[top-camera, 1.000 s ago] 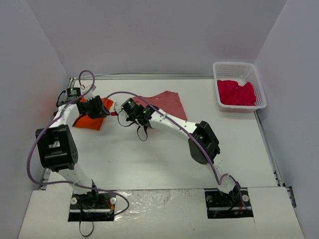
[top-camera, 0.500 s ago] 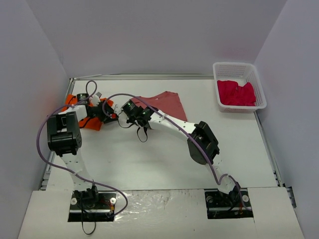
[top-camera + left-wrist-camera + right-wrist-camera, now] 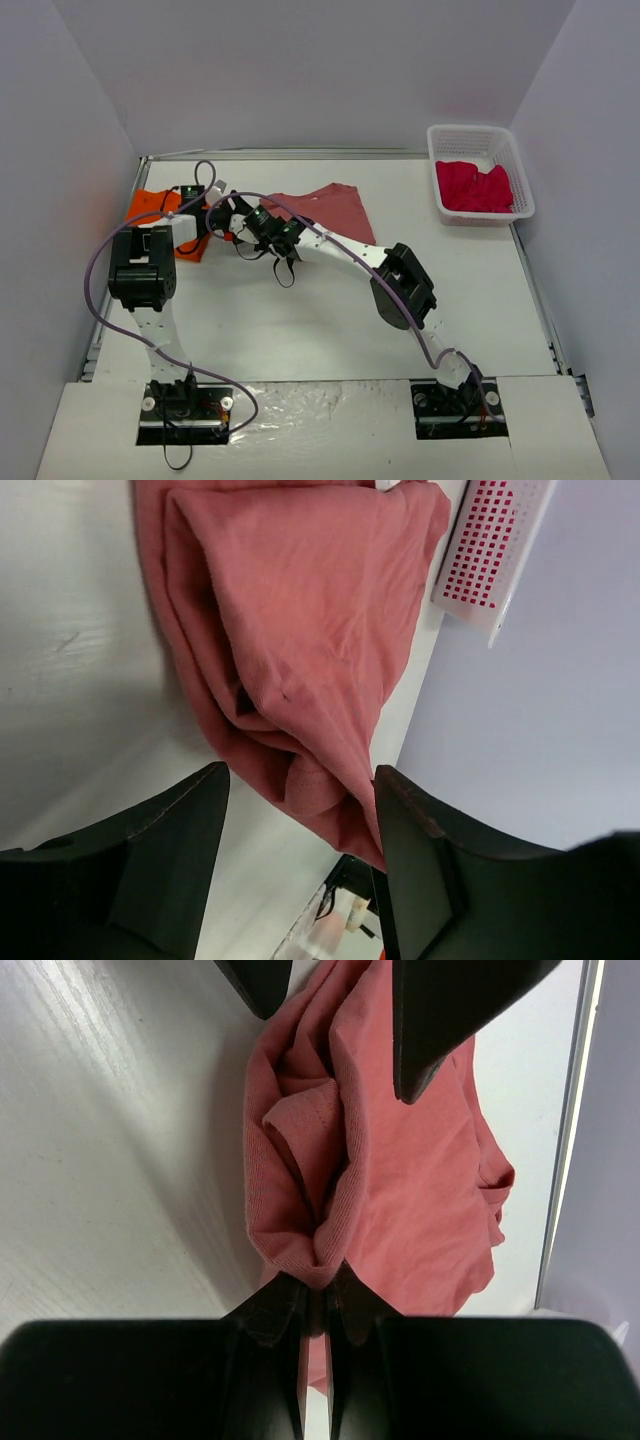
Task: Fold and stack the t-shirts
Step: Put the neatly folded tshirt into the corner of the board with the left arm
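Right wrist view, right claw (image 3: 318, 1290) clamped on brick-red t-shirt (image 3: 400, 1180) at bottom centre, left claw (image 3: 335, 1057) spread wide at top

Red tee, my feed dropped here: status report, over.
Right pincer shut on red tee fold. Left pincer open at same tee, pincers close together. Orange tee on table, pink tee in basket.
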### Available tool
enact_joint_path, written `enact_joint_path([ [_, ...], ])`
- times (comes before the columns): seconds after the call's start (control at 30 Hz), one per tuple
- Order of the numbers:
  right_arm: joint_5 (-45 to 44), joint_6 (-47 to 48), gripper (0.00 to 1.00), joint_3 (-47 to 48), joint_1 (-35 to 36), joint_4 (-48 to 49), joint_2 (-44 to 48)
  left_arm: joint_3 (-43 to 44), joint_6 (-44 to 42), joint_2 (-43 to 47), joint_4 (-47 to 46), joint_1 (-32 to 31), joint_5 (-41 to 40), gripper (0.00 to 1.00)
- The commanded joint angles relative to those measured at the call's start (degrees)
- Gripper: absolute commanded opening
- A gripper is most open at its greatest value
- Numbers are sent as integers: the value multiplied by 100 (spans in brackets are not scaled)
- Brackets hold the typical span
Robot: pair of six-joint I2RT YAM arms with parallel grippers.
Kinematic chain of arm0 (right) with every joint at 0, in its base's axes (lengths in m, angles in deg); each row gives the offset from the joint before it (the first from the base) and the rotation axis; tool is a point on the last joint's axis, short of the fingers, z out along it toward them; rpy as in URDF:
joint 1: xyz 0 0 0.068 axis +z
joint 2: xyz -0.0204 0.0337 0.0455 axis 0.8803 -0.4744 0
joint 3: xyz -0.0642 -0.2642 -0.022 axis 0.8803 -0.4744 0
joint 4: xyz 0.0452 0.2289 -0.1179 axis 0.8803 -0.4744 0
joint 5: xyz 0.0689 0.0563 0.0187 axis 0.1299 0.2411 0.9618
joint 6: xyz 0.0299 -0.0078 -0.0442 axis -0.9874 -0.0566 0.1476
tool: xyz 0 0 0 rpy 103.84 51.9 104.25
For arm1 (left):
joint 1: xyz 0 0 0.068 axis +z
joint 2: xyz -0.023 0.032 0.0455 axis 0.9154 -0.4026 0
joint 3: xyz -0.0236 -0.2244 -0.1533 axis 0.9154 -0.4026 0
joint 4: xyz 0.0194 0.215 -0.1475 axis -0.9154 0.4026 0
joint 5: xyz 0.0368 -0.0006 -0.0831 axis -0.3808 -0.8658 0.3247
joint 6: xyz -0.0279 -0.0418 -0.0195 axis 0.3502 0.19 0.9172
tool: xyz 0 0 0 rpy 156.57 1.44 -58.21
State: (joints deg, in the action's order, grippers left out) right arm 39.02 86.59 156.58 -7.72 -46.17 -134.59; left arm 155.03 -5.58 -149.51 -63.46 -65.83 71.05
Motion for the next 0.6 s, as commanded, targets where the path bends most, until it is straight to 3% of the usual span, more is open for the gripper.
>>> enact_joint_path([
  [0.0,-97,-48,0,156,1,-163,-81,-21,476,-68,-464,72,20,58],
  [0.57,-228,-13,0,543,80,-313,-142,5,205,-174,10,-201,-348,60],
])
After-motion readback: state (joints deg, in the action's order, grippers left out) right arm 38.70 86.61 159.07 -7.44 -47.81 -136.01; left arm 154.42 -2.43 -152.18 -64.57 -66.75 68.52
